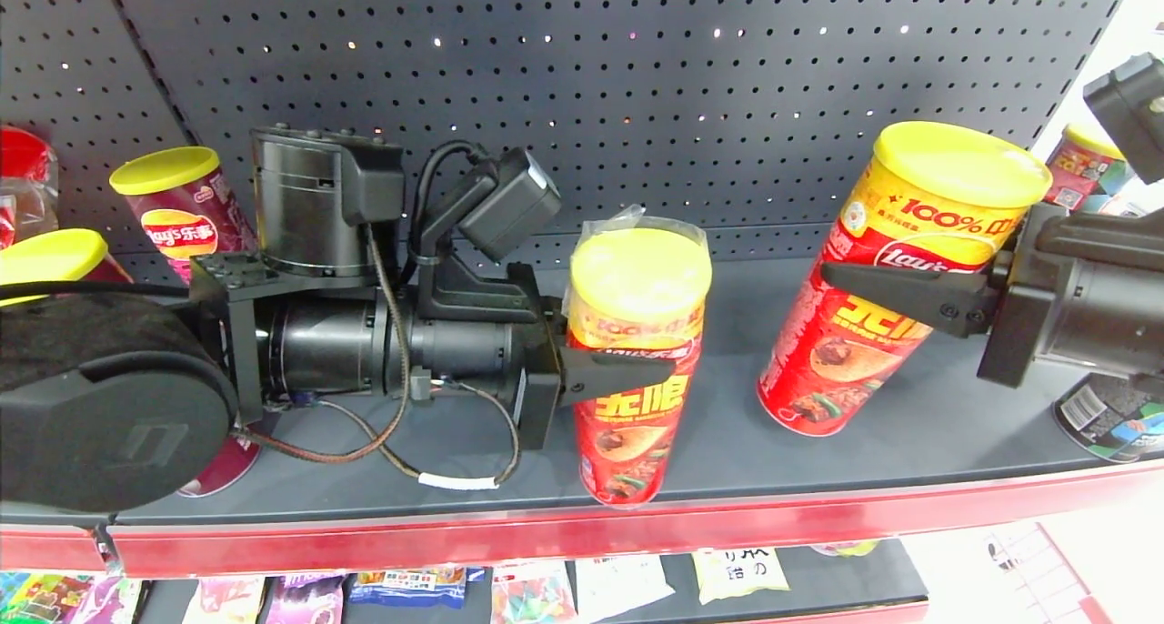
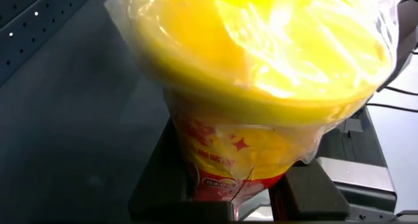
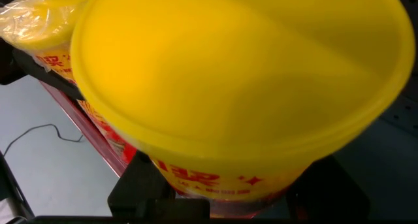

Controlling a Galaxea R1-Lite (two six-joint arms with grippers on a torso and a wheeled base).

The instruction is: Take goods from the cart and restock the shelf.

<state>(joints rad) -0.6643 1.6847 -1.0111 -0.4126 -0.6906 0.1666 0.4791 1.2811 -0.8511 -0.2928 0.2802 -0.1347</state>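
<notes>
Two red chip cans with yellow lids are held over the grey shelf deck. My left gripper is shut on the plastic-wrapped can, which stands about upright near the shelf's red front edge. The left wrist view shows this can between my left gripper fingers. My right gripper is shut on the second can, which leans with its top to the right, base near the deck. In the right wrist view its lid sits above my right gripper, with the wrapped can beyond.
A dark pegboard backs the shelf. More yellow-lidded cans stand at the far left and far right; a round pack lies at the right edge. Snack bags fill the lower shelf. Bare deck lies between the two held cans.
</notes>
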